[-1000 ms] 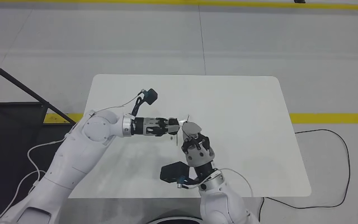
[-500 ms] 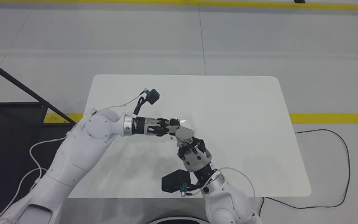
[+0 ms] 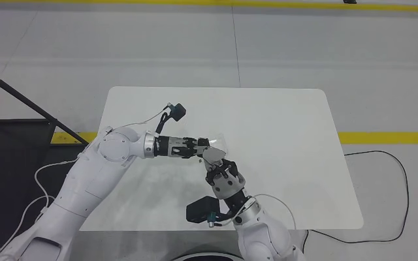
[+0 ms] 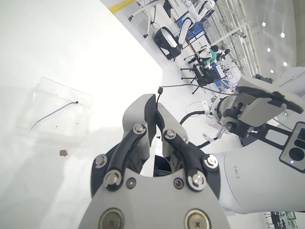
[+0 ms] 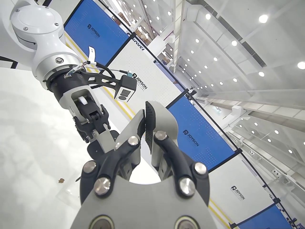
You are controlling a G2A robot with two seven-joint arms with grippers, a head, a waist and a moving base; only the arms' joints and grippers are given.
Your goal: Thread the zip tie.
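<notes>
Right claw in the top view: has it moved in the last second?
Yes. In the top view the right claw has drawn back toward the near edge of the table, with its tips swung slightly toward the other arm.

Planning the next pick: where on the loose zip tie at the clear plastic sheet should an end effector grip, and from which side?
Probably mid-strap on the loose zip tie, straight down from above, closing across the strap. It lies flat and thin at the clear plastic sheet, leaving nothing for a sideways approach.
</notes>
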